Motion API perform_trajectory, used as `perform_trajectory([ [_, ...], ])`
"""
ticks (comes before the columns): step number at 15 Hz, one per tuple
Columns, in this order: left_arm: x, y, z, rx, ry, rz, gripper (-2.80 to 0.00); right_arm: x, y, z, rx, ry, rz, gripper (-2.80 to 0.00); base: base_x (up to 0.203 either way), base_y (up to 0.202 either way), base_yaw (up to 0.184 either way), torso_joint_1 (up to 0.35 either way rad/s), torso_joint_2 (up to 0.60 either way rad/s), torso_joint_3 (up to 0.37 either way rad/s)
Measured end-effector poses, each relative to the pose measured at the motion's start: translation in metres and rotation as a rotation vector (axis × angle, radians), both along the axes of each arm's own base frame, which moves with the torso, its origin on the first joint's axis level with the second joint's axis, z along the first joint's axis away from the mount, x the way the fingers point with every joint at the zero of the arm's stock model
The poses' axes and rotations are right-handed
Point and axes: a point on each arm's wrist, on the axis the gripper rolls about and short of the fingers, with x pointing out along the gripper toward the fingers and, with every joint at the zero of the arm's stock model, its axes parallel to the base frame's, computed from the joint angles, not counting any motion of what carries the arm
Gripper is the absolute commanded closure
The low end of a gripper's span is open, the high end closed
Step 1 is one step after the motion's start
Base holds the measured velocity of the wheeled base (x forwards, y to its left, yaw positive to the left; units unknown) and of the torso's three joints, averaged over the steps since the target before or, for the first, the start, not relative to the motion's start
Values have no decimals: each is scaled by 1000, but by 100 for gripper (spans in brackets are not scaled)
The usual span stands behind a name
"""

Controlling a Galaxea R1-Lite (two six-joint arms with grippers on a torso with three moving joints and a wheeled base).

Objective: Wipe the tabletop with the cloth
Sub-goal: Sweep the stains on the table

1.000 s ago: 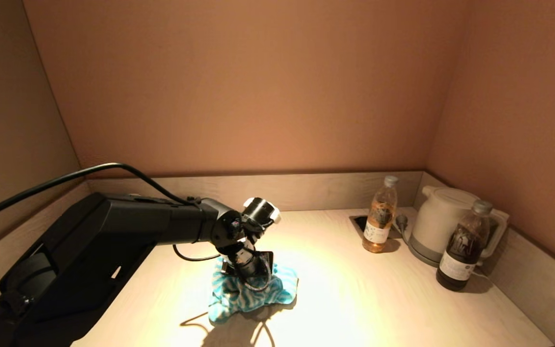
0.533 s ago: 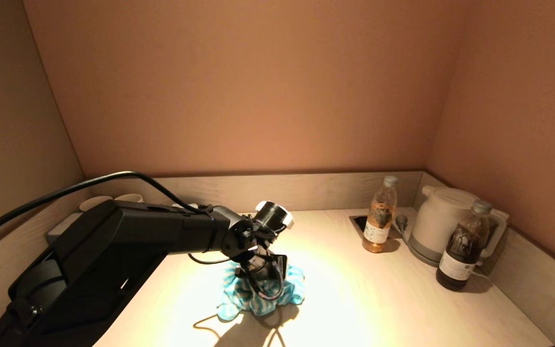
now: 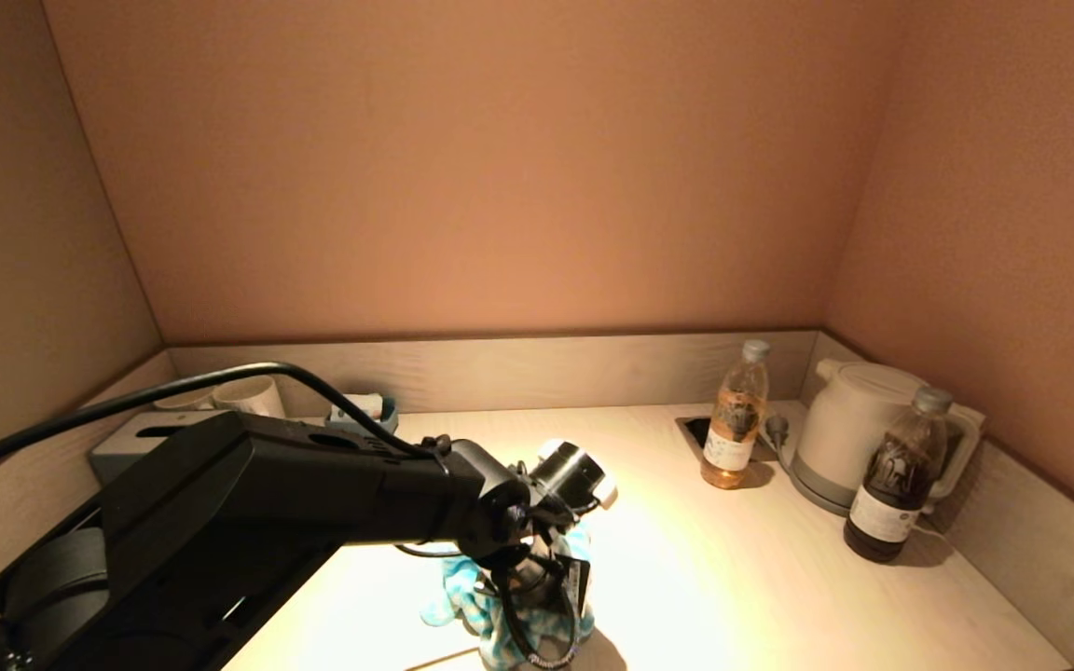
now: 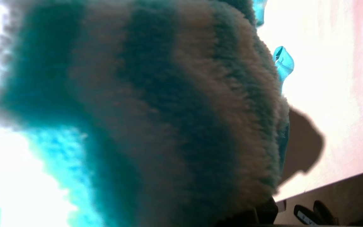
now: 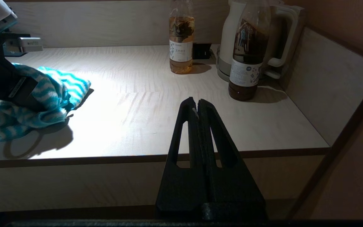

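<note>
Mid-wipe, as best I can judge. The left tool (image 3: 551, 596) is clamped on the bunched teal-and-white striped cloth (image 3: 500, 620) and presses it down on the bench (image 3: 733, 578), near the front edge and a bit left of centre. No dirt, streak or wet trail shows on the wood, so which parts are already wiped cannot be told — the bright middle patch looks the same as the rest. Likely left: the right side toward the bottles, and the back strip.

The right tool (image 5: 198, 108) is idle, fingers pressed together with nothing between them, held off the front edge of the bench.

Hard to make out:
- Left wrist view is filled by the cloth (image 4: 156, 119), so the fingers are hidden there.
- Cloth runs off the lower edge of the head view.
- Left arm covers the left part of the bench; behind it a white cup (image 3: 253, 396) and a grey box (image 3: 141, 443) are only partly seen.
- Far right stand the amber bottle (image 3: 736, 429), dark bottle (image 3: 896, 480) and white kettle (image 3: 859, 433) — well apart from the cloth.
</note>
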Motion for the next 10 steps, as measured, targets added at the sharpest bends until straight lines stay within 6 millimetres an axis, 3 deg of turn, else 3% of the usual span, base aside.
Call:
perform_trajectory([
  [3, -13, 10, -2, 42, 33, -8, 0, 0, 0, 0, 0, 0, -1, 0, 0, 0, 0, 0, 0, 0],
  [5, -20, 29, -7, 94, 75, 6, 0, 0, 0, 0, 0, 0, 0, 0, 0, 0, 0, 0, 0, 0],
  [8, -7, 65, -4, 143, 124, 95, 0, 0, 0, 0, 0, 0, 0, 0, 0, 0, 0, 0, 0, 0],
  [10, 15, 80, 1, 120, 109, 176, 0, 0, 0, 0, 0, 0, 0, 0, 0, 0, 0, 0, 0, 0],
])
